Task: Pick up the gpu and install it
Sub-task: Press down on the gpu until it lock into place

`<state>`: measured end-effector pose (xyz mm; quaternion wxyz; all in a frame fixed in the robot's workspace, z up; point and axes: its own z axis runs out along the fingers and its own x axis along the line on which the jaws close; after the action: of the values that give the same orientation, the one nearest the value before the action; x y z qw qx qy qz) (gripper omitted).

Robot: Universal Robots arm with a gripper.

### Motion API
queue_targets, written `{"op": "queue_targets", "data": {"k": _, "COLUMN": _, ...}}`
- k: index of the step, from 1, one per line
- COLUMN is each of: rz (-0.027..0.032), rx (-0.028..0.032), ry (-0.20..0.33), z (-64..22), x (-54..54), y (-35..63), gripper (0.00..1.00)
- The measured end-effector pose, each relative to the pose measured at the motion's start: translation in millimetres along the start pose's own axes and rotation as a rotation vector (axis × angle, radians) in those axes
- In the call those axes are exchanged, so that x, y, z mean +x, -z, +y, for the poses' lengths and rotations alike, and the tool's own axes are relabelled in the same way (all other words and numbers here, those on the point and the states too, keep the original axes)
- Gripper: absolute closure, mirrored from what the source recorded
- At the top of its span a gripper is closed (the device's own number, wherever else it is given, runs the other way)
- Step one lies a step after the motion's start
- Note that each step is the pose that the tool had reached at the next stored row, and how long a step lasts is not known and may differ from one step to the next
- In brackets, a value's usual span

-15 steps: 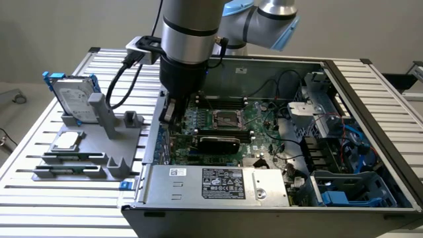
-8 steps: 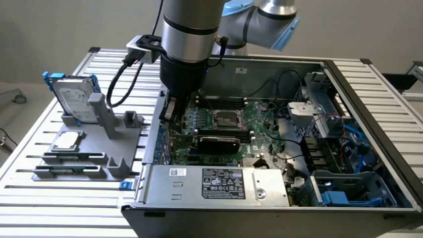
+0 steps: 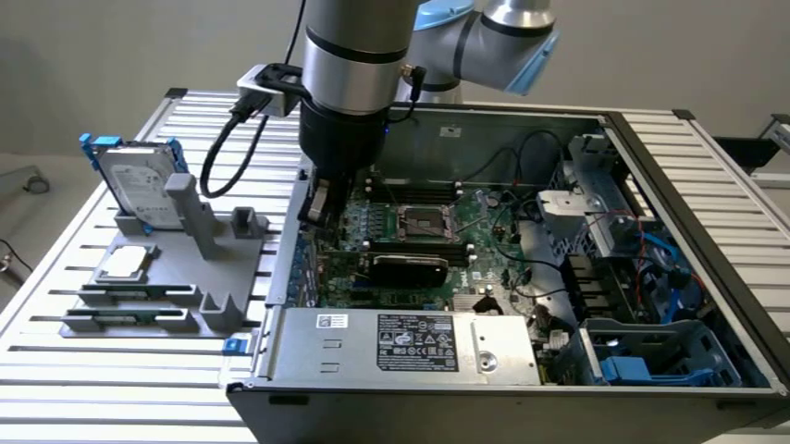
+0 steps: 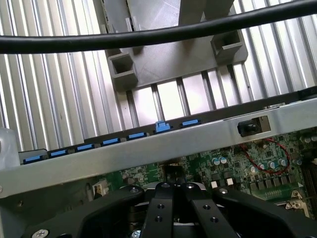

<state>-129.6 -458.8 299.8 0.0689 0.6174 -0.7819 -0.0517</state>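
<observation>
The gpu [image 3: 409,268], a small card with a black rounded shroud, stands on the motherboard [image 3: 494,231] inside the open computer case, just in front of the empty CPU socket [image 3: 426,222]. I cannot tell how deep it sits in its slot. My gripper [image 3: 318,220] hangs shut above the board beside the case wall at the exterior view's left, apart from the gpu. In the wrist view the black fingers [image 4: 161,206] of the gripper [image 4: 174,188] are closed together over the board, with nothing visibly gripped.
A grey fixture [image 3: 210,305] on the slatted table holds a hard drive in a blue frame [image 3: 136,180], a square CPU chip [image 3: 124,264] and memory sticks [image 3: 124,294]. The power supply [image 3: 408,342] fills the front left of the case. A black cable [image 4: 148,35] crosses the wrist view; blue slot clips [image 4: 161,127] line the case wall [image 4: 148,148].
</observation>
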Motion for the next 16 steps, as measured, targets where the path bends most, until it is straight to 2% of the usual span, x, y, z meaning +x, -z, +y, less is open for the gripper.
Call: {"op": "queue_targets", "data": {"k": 16, "rz": -0.0001, "rx": 0.0004, "ry": 0.0, "z": 3.4, "x": -4.0, "y": -2.3, "gripper": 0.89}}
